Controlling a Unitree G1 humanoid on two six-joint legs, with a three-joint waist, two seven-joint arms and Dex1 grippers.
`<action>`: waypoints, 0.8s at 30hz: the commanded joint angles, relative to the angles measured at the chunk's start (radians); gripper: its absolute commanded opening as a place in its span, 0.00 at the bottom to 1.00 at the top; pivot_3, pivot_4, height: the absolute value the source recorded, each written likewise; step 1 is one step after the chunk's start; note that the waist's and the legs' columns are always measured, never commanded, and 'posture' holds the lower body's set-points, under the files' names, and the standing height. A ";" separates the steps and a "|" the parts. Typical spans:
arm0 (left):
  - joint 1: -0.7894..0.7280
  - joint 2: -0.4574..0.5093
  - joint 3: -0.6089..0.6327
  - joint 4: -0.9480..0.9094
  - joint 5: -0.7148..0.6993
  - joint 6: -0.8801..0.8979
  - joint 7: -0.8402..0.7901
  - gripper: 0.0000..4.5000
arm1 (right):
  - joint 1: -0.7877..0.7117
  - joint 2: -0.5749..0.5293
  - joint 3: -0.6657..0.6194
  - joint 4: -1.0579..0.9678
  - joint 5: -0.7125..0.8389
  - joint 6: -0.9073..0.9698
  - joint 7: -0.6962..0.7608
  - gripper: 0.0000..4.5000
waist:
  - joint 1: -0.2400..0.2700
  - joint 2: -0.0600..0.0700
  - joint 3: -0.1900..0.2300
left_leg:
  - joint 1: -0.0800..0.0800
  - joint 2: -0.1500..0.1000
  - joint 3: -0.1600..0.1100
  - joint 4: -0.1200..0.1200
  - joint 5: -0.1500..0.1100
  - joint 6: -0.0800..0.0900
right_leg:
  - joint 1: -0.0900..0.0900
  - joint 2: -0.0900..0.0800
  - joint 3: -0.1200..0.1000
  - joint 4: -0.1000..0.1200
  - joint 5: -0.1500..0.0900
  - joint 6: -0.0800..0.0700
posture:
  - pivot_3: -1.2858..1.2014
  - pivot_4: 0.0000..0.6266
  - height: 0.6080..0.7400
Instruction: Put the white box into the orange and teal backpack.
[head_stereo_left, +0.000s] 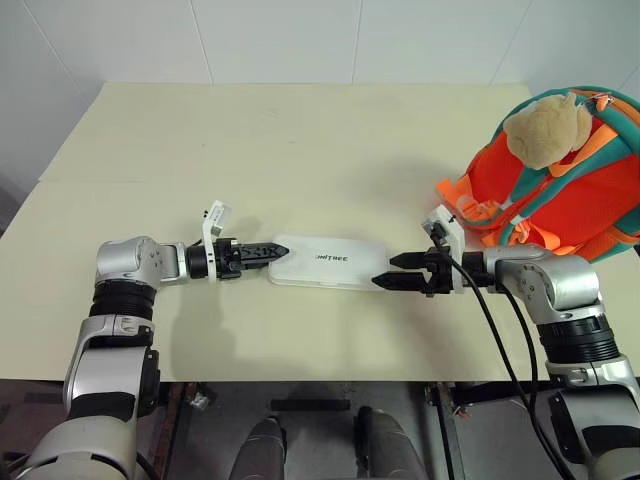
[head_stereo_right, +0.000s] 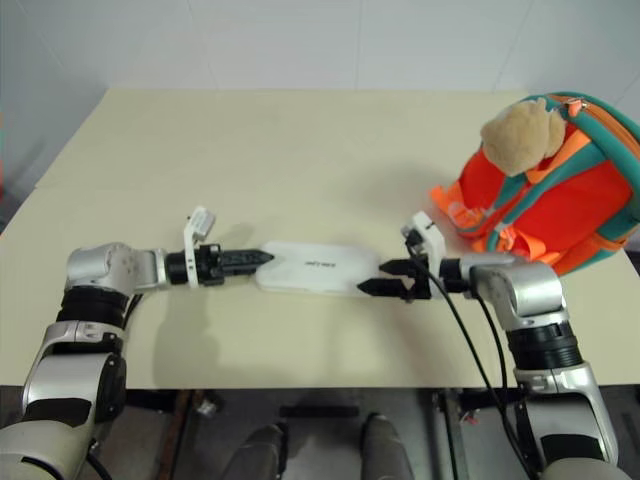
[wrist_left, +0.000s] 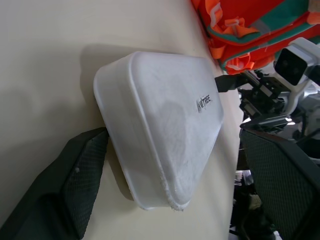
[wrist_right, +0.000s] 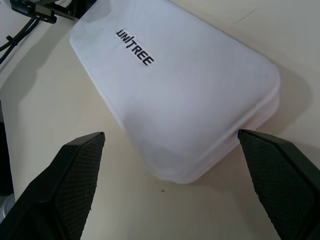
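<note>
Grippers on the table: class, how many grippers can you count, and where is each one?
2. The left gripper is at the left end of the white box, open. The right gripper is at its right end, open, near the orange and teal backpack.

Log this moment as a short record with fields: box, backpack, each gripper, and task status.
box: white box lies flat on the table, lettering up, between the two grippers
backpack: orange and teal backpack stands at the table's right end, a tan plush toy on its top
left gripper: left gripper at the box's left end, jaws open, nothing held
right gripper: right gripper at the box's right end, jaws open on either side of that end, not closed on it
task status: box not yet lifted, still outside the backpack
</note>
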 joint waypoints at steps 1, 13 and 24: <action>-0.002 -0.020 -0.001 0.021 -0.020 0.039 -0.010 1.00 | -0.008 0.008 -0.009 -0.033 0.023 -0.006 -0.006 1.00 | 0.000 0.000 0.000 | 0.000 0.000 0.000 0.000 0.000 0.000 | 0.000 0.000 0.000 0.000 0.000 0.000 | 0.52 0.24 1.00; 0.010 -0.076 0.067 0.019 -0.045 0.088 0.022 1.00 | -0.008 0.036 -0.005 -0.040 0.026 -0.020 -0.016 1.00 | 0.000 0.000 0.000 | 0.000 0.000 0.000 0.000 0.000 0.000 | 0.000 0.000 0.000 0.000 0.000 0.000 | 0.52 0.24 1.00; -0.001 -0.103 0.114 0.040 -0.063 0.100 0.031 0.91 | -0.009 0.061 -0.015 -0.063 0.056 -0.053 -0.005 1.00 | -0.001 0.000 0.000 | 0.000 0.000 0.000 0.000 0.000 0.000 | 0.000 0.000 0.000 0.000 0.000 0.000 | 0.52 0.24 1.00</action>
